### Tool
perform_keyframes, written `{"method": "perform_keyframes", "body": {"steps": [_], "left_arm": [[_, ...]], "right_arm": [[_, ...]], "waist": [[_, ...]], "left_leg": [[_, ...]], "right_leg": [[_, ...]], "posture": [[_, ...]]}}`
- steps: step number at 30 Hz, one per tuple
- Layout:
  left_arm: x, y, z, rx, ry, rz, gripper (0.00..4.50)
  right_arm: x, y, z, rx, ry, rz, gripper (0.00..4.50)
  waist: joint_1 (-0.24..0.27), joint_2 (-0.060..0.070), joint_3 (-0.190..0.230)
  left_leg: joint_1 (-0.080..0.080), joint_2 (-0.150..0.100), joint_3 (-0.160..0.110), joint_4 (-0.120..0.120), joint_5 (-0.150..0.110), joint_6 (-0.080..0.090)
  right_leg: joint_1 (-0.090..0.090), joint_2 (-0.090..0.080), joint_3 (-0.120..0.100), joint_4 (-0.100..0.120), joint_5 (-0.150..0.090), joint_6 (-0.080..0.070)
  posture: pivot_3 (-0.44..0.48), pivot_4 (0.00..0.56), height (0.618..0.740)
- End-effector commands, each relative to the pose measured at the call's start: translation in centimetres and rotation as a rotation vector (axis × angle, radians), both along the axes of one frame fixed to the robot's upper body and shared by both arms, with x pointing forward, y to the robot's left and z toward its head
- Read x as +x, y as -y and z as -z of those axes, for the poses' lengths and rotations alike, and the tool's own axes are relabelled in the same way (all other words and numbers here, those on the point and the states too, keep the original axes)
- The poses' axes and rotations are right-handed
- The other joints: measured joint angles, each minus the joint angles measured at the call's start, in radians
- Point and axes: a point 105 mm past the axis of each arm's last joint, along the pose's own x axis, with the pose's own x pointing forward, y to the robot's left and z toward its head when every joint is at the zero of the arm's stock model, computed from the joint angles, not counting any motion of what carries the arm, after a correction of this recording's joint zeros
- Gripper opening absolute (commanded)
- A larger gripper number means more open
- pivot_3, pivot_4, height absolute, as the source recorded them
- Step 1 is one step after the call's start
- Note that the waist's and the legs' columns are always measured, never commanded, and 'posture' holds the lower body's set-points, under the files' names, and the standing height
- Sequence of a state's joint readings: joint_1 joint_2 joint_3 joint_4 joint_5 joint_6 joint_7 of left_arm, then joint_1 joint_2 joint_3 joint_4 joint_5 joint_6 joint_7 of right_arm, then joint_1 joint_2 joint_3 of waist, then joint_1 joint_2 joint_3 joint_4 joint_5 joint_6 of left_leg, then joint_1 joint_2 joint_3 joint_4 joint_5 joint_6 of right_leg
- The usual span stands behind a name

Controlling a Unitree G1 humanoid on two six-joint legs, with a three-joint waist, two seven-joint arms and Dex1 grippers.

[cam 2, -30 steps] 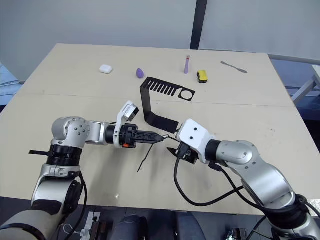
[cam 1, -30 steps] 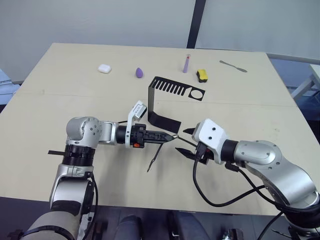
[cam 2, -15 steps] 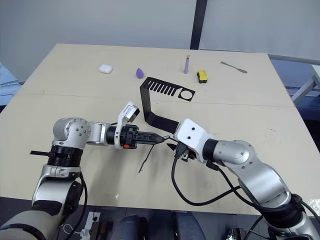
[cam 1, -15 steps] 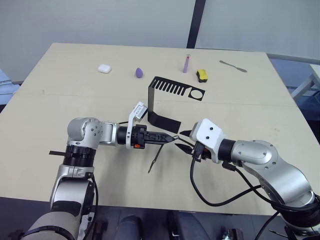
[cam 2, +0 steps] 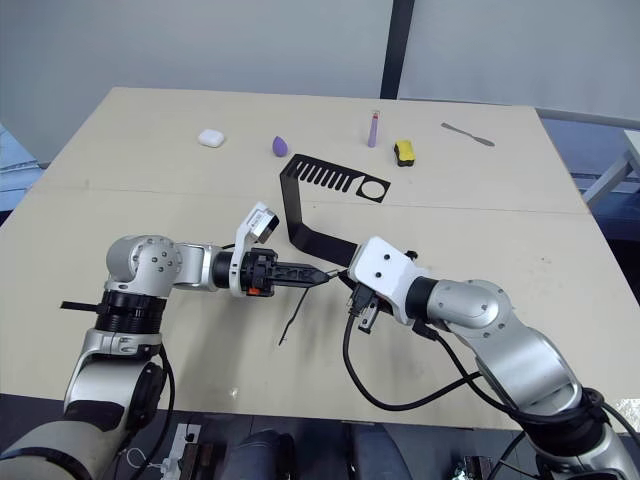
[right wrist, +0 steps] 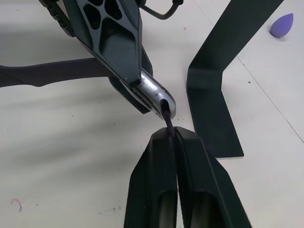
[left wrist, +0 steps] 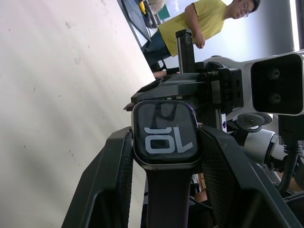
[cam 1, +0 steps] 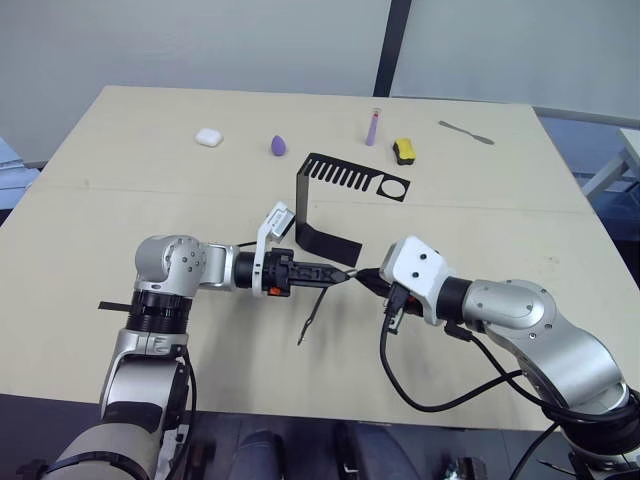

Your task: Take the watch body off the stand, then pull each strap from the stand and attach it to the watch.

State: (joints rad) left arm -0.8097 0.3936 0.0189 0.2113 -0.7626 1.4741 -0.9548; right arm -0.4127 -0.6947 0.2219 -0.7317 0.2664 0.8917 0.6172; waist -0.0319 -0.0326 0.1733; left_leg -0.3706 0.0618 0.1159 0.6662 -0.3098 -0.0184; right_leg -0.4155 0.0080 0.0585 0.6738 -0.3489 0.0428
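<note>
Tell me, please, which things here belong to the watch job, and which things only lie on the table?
Belong to the job:
- watch body, held in the left gripper
- strap hanging from it
- second strap, pinched by the right gripper
- stand

Only lying about:
- white case
- purple drop-shaped piece
- purple tube
- yellow-and-black block
- metal spatula

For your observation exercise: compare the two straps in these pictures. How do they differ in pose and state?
The first strap is already fixed to the watch body and hangs loose below the left gripper. The second strap is pinched in the shut right gripper, its end meeting the watch body's free edge; I cannot tell whether it has seated. Both are thin, black and off the stand.
</note>
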Motion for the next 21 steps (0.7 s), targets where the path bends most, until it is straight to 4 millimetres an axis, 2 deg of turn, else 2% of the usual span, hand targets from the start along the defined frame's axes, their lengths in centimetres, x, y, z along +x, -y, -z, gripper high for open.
{"method": "perform_keyframes", "body": {"steps": [1,21], "left_arm": [[-0.39,0.24,-0.60,-0.043,0.007,0.029,1.58],[-0.16,0.15,0.11,-0.023,-0.002,0.018,1.58]], "right_arm": [[0.07,-0.06,-1.32,0.013,0.073,-0.003,0.04],[-0.05,-0.03,-1.72,0.007,0.094,-0.008,0.04]], "waist": [[0.000,0.000,0.000],[0.000,0.000,0.000]], "left_leg": [[0.000,0.000,0.000,0.000,0.000,0.000],[0.000,0.000,0.000,0.000,0.000,0.000]], "right_leg": [[0.000,0.000,0.000,0.000,0.000,0.000],[0.000,0.000,0.000,0.000,0.000,0.000]], "posture": [[0.000,0.150,0.740],[0.000,0.150,0.740]]}}
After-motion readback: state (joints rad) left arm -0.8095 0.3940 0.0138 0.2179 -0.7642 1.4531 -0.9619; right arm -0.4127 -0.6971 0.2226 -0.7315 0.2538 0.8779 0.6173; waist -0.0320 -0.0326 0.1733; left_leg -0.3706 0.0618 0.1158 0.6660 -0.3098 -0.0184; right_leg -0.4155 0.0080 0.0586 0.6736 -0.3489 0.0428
